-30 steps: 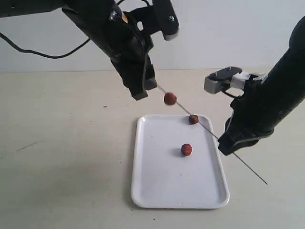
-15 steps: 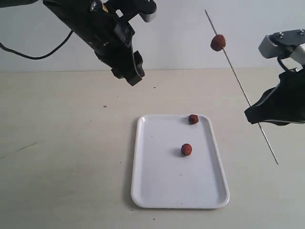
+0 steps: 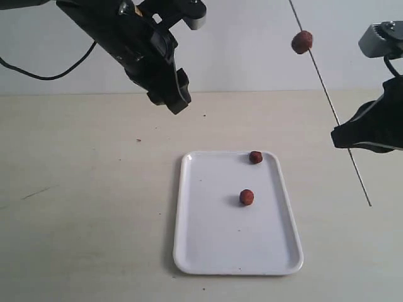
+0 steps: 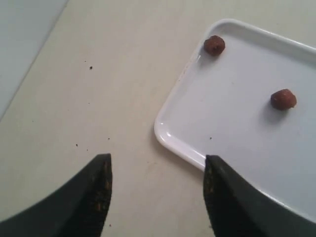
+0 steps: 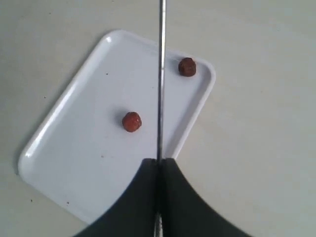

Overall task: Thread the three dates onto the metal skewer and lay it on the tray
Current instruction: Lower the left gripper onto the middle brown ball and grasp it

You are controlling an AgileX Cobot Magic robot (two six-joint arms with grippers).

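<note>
The tray [image 3: 208,251] was smooth, glossy white plastic, with soft highlights along its rim. The skewer [image 3: 322,82] was thin grey metal with a dull sheen. The dates [image 3: 246,197] looked matt and wrinkled. The table [image 3: 82,207] was pale, matt and faintly speckled.

The metal skewer [image 3: 319,75] runs out of frame above its 1 threaded date [image 3: 301,42], hiding its upper end.
</note>
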